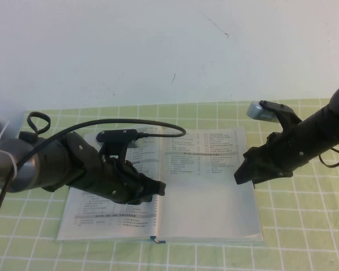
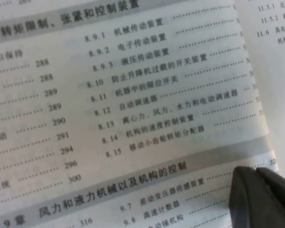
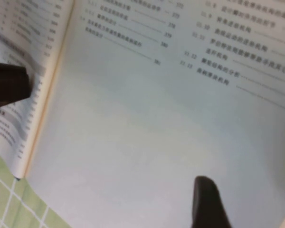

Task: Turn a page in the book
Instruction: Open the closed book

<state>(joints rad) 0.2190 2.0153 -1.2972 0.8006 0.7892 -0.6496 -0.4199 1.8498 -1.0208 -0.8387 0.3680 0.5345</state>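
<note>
The book (image 1: 110,223) lies open on the green checked cloth, with a teal cover edge showing at its front. The page (image 1: 212,195) is the right-hand leaf, with list text on its upper part and a blank lower half, and it lies flat. My left gripper (image 1: 158,189) is shut and rests on the left printed leaf close to the spine; its fingers (image 2: 259,194) touch the paper. My right gripper (image 1: 240,175) hovers open over the outer part of the page. One of its fingers (image 3: 206,204) shows just above the blank paper (image 3: 147,142).
The green checked cloth (image 1: 305,226) surrounds the book. A black cable (image 1: 158,125) loops over the book's far edge. The white wall stands behind. The left gripper tip (image 3: 7,88) shows in the right wrist view past the spine.
</note>
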